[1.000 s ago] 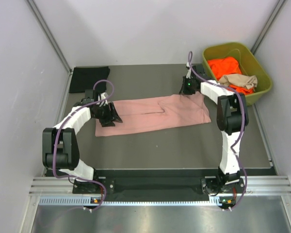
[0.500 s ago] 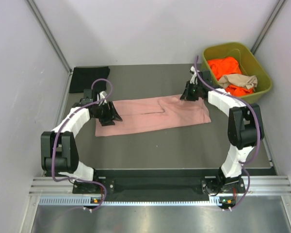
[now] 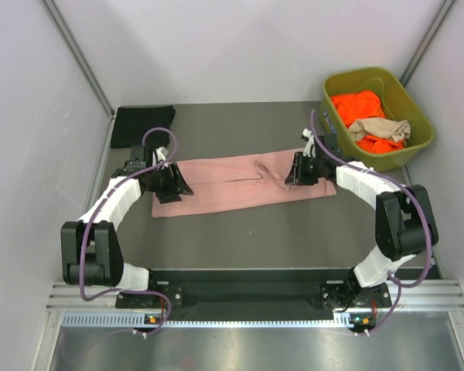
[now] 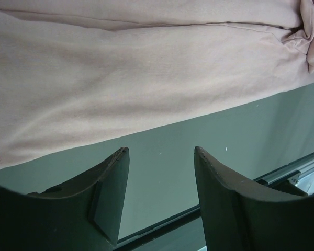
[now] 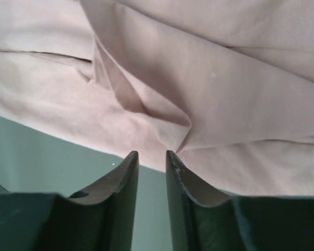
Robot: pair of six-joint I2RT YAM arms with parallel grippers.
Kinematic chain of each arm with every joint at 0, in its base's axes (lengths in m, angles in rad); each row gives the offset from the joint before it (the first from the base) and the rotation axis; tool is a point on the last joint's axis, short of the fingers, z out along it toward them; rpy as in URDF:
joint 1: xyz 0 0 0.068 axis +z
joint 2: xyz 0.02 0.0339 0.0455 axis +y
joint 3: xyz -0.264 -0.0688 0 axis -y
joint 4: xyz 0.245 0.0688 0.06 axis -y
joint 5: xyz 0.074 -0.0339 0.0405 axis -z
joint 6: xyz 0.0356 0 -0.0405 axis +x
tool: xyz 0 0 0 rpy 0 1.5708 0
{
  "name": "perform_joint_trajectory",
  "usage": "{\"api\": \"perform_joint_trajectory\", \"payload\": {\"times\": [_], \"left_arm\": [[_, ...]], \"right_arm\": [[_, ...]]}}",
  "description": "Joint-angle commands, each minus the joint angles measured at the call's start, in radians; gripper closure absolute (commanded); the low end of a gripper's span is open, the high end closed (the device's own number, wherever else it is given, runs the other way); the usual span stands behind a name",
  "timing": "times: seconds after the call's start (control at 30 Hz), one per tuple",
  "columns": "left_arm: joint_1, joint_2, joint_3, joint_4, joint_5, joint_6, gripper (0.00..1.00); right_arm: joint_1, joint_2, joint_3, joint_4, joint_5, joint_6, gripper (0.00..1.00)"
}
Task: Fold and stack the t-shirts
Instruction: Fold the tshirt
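The dusty pink t-shirt (image 3: 232, 185) lies folded into a long strip across the table, with a pucker right of its middle. It fills the upper part of the left wrist view (image 4: 120, 78) and of the right wrist view (image 5: 225, 78). My left gripper (image 3: 178, 188) is open and empty, at the strip's left end; its tips (image 4: 161, 150) are over bare table just off the near edge. My right gripper (image 3: 292, 176) is over the strip's right part. Its jaws (image 5: 152, 152) stand narrowly apart at the cloth's near edge, where a crease runs in, with nothing between them. A black t-shirt (image 3: 141, 126) lies folded at the far left.
An olive-green bin (image 3: 420, 131) stands at the far right, holding an orange t-shirt (image 3: 359, 104) and a tan one (image 3: 380, 127). Grey walls close in the table on three sides. A metal rail runs along the near edge (image 3: 255, 297).
My right gripper has moved from the shirt's far right edge toward me and slightly left, and the cloth beside it has puckered. The left gripper has hardly moved.
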Motion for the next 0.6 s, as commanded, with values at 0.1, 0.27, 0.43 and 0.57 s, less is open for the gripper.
{"api": "perform_joint_trajectory", "payload": {"times": [0.1, 0.27, 0.43, 0.57], "left_arm": [[0.004, -0.039, 0.002, 0.004, -0.014, -0.006, 0.43], [0.004, -0.033, 0.022, 0.005, -0.020, -0.014, 0.42], [0.004, -0.024, 0.035, 0.010, -0.001, -0.025, 0.42], [0.004, -0.020, 0.045, 0.001, 0.000, -0.022, 0.42]], "right_arm": [[-0.029, -0.012, 0.095, -0.041, -0.030, -0.074, 0.66], [-0.034, 0.062, 0.164, 0.007, -0.078, -0.033, 0.63], [-0.009, 0.197, 0.244, 0.068, -0.124, 0.035, 0.59], [-0.009, 0.273, 0.286, 0.115, -0.170, 0.094, 0.61]]}}
